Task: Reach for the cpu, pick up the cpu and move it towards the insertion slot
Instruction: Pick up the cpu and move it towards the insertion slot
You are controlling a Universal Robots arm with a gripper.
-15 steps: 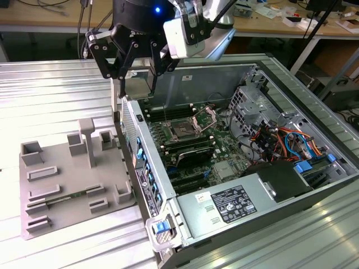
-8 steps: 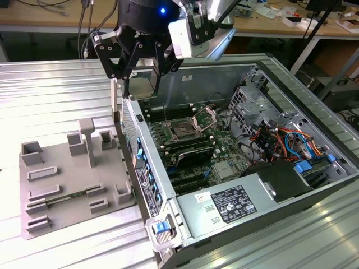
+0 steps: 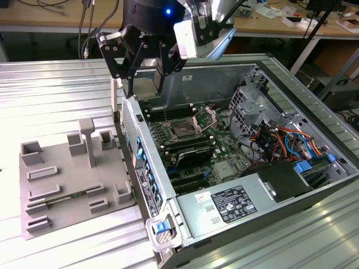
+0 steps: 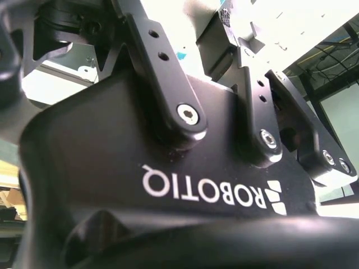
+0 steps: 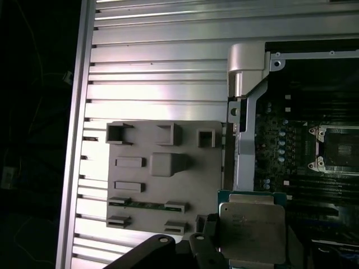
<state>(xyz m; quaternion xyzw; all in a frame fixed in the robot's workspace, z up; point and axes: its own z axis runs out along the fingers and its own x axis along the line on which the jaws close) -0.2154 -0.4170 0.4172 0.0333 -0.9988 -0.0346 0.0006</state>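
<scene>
Robotics lab or electronics workshop: open computer case (image 3: 213, 75) on ribbed metal table (image 3: 50, 95), grey fixture plate (image 3: 67, 188) beside it, cluttered workbenches (image 3: 258, 25) behind, cables (image 3: 85, 28) hanging, gripper (image 3: 145, 89) overhead.

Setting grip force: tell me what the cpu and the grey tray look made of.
The cpu: seemingly a metal top, silvery with a soft sheen, over a greenish board edge. The grey tray: probably moulded plastic, matte, uniform grey without glare.

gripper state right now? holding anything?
Gripper: jaws half open, holding the chip.
</scene>
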